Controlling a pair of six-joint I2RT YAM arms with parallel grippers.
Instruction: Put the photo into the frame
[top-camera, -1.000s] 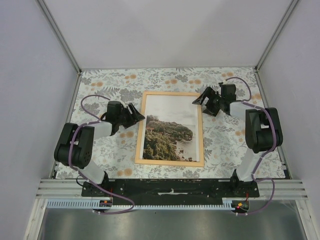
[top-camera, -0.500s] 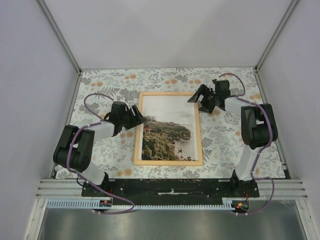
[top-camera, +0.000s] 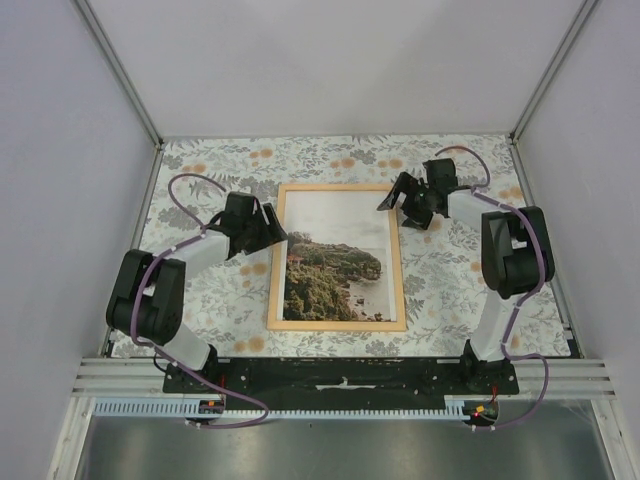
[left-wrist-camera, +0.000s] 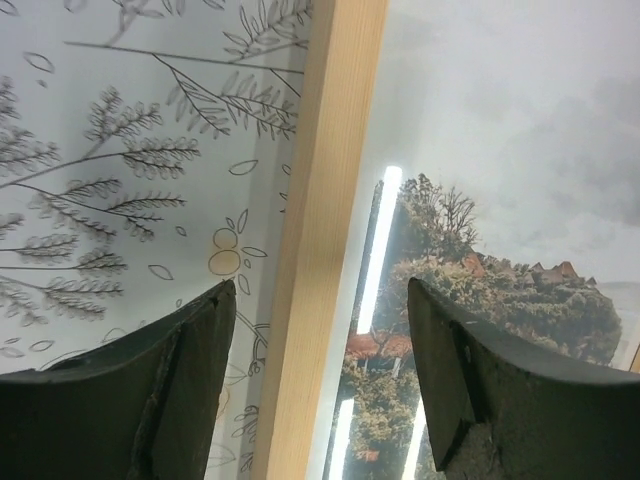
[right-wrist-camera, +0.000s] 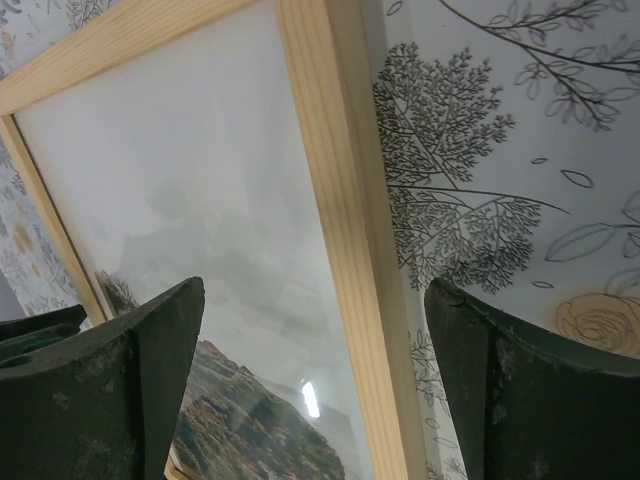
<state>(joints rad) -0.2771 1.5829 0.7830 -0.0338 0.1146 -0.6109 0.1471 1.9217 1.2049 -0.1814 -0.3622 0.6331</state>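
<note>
The light wood frame (top-camera: 336, 324) lies flat mid-table with the photo (top-camera: 335, 275) of a green wooded coast inside it, face up behind glass. My left gripper (top-camera: 270, 228) is open over the frame's left rail (left-wrist-camera: 325, 240), one finger over the tablecloth, the other over the photo (left-wrist-camera: 480, 300). My right gripper (top-camera: 397, 200) is open over the frame's far right rail (right-wrist-camera: 340, 250), one finger over the photo (right-wrist-camera: 200, 240), the other over the cloth. Neither gripper holds anything.
A floral tablecloth (top-camera: 200, 300) covers the table. White walls enclose the cell on the left, back and right. The arm bases stand on a black rail (top-camera: 340, 375) at the near edge.
The frame with the photo has shifted slightly left between 1.0 s ago and now. Both grippers stayed over the frame's upper side rails.
</note>
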